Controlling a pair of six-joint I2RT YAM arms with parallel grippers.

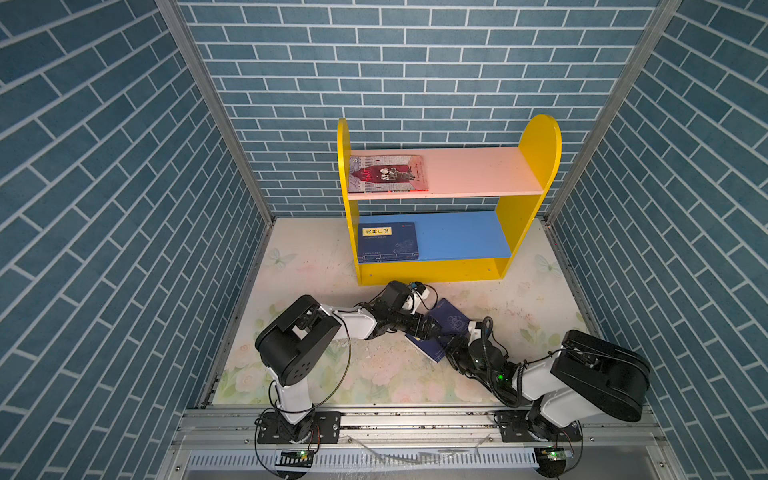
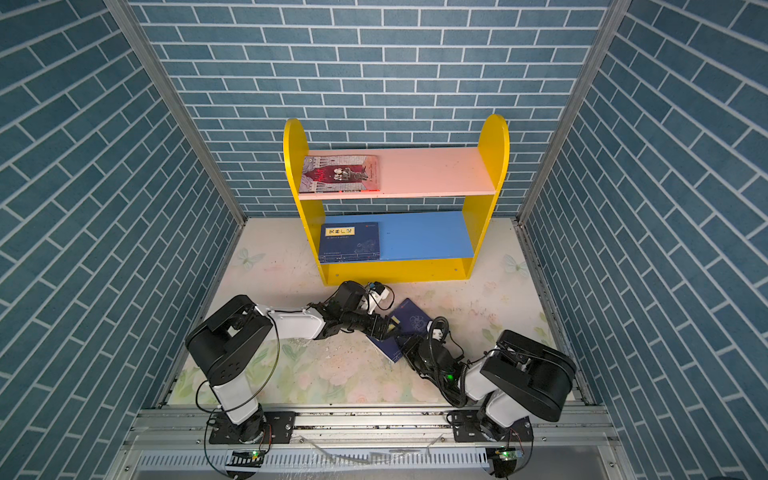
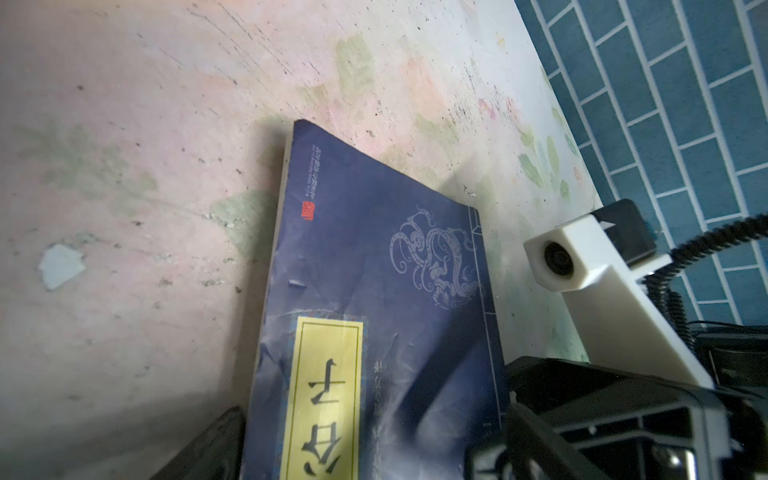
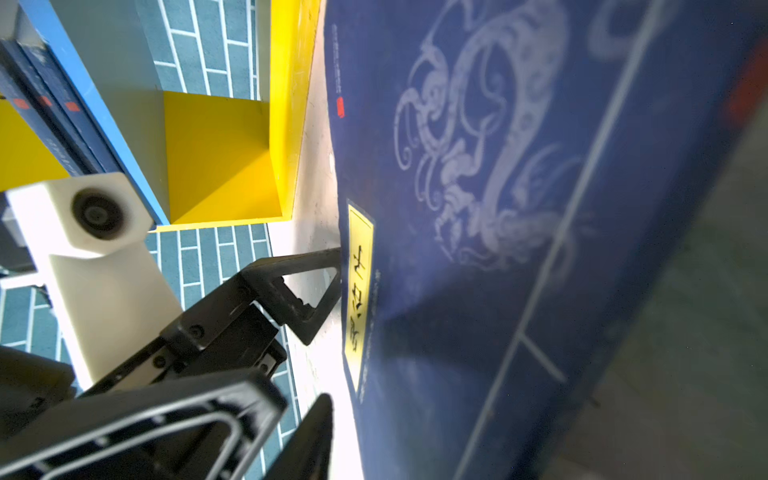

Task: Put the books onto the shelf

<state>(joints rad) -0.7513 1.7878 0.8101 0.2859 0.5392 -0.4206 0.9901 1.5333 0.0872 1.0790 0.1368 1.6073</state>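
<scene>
Two boards of the shelf (image 1: 540,141) carried books. On the pink upper board (image 1: 469,170) the grey-and-red book (image 1: 388,173) lay flat at the left end, against the yellow side panel. On the blue lower board (image 1: 461,235) a stack of navy books (image 1: 388,241) lay flat, also at the left end. The top one showed its yellow label, and the right wrist view showed the stack as several spines side by side.

One more navy copy, the loose book (image 1: 453,318), lay cover up on the flowered table (image 1: 374,374), just in front of the shelf's base strip, with both grippers at it.

The left arm stretched low from its base toward the middle, its wrist near the base strip. The left gripper (image 1: 430,328) stood with its jaws spread wide and gripped nothing. One of its fingers (image 4: 299,263) met the loose book's edge beside the yellow label.

The right arm was folded, its upper link raised at the right and its forearm slanting down and leftward to the book's near end. The right gripper (image 1: 451,347) sat at that end. Whether its jaws pressed on the cover could not be told.
</scene>
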